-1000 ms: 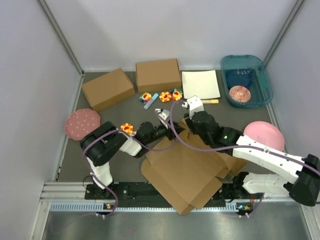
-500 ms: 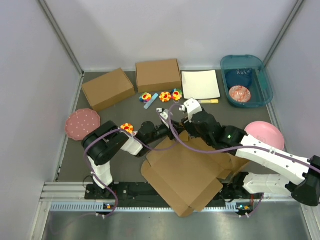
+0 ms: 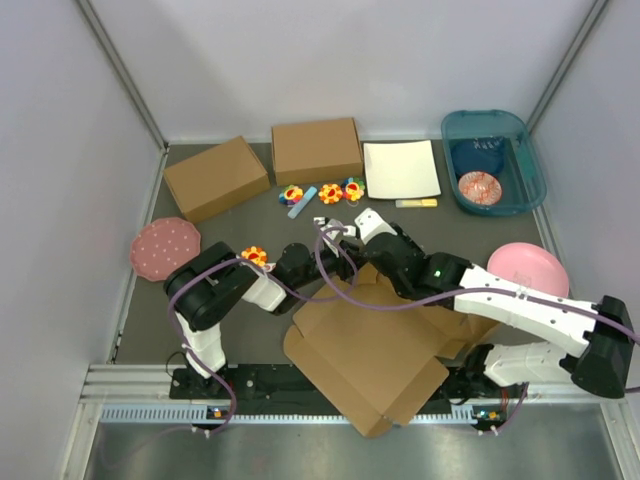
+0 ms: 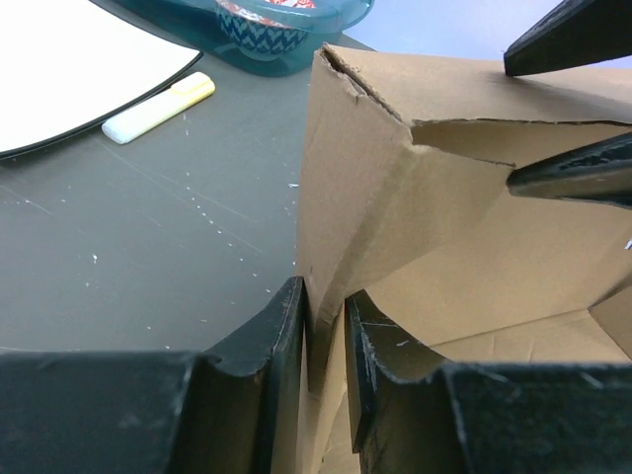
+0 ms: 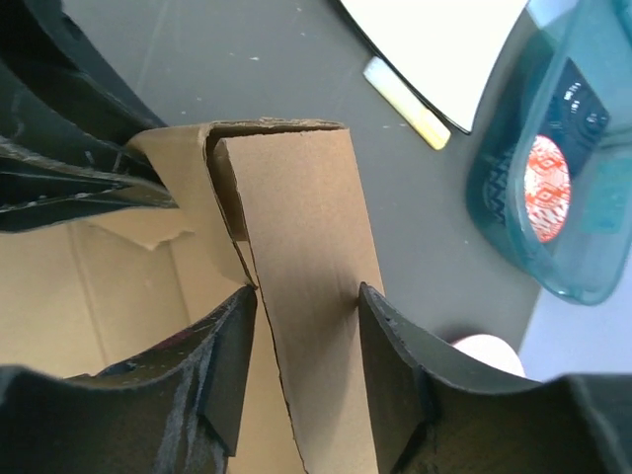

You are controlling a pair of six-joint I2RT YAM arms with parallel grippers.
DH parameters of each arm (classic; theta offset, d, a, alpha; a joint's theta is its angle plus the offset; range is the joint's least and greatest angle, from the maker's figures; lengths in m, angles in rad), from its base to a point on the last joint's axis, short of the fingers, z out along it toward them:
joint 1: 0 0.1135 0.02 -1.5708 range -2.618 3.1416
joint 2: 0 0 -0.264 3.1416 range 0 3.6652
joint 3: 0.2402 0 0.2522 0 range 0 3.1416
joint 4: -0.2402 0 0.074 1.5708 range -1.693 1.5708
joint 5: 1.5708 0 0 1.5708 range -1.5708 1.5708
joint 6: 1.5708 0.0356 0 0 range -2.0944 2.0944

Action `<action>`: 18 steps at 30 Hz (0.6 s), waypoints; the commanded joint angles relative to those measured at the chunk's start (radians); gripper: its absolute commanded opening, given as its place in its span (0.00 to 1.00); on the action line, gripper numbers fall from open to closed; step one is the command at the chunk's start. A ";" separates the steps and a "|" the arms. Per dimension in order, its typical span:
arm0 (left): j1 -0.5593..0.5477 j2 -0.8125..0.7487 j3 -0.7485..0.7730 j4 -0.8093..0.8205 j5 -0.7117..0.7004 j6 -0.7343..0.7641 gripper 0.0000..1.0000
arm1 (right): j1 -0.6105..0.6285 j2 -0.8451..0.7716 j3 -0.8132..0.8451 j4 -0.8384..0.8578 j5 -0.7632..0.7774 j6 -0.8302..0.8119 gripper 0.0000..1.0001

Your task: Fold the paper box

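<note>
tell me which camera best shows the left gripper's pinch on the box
Left wrist: close up, the left gripper is shut on a raised flap of the paper box. Top external shows it small, contact hidden. Right wrist catches only its dark fingers at left.

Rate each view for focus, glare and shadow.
Top external: evenly lit and sharp, with only faint shadows around the brown corrugated-cardboard paper box. Left wrist: the box is crisp, and the white rectangular sheet is bright and featureless. Right wrist: no glare, and a dark shadow inside the box's fold.
</note>
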 commanded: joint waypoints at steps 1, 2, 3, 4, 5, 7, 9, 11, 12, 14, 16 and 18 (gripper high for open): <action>-0.009 -0.013 0.012 0.375 0.016 -0.015 0.14 | 0.007 0.055 0.042 -0.006 0.129 -0.032 0.43; -0.009 -0.013 0.012 0.375 0.016 -0.015 0.14 | 0.009 0.061 0.042 -0.006 0.134 -0.027 0.41; -0.010 -0.013 0.012 0.376 0.016 -0.015 0.14 | 0.007 0.070 0.041 -0.006 0.134 -0.023 0.35; -0.012 -0.013 0.011 0.375 0.015 -0.015 0.14 | 0.007 0.073 0.039 0.000 0.137 -0.020 0.30; -0.013 -0.017 0.012 0.375 0.016 -0.017 0.14 | 0.007 0.075 0.038 0.002 0.134 -0.015 0.26; -0.016 -0.020 0.011 0.376 0.018 -0.021 0.16 | 0.007 0.067 0.032 0.016 0.111 -0.012 0.16; -0.016 -0.029 0.011 0.376 0.018 -0.021 0.18 | 0.007 0.058 0.027 0.024 0.087 -0.006 0.12; -0.018 -0.041 0.009 0.376 0.018 -0.024 0.24 | 0.007 0.047 0.021 0.031 0.079 -0.004 0.10; -0.018 -0.043 0.012 0.376 0.018 -0.026 0.26 | 0.009 0.044 0.018 0.034 0.068 -0.006 0.09; -0.018 -0.050 0.014 0.375 0.022 -0.037 0.33 | 0.009 0.035 0.012 0.045 0.065 -0.013 0.08; -0.018 -0.052 0.022 0.376 0.037 -0.053 0.41 | 0.015 0.027 -0.001 0.059 0.070 -0.026 0.06; -0.018 -0.053 0.026 0.376 0.059 -0.070 0.57 | 0.018 0.020 -0.007 0.074 0.074 -0.050 0.05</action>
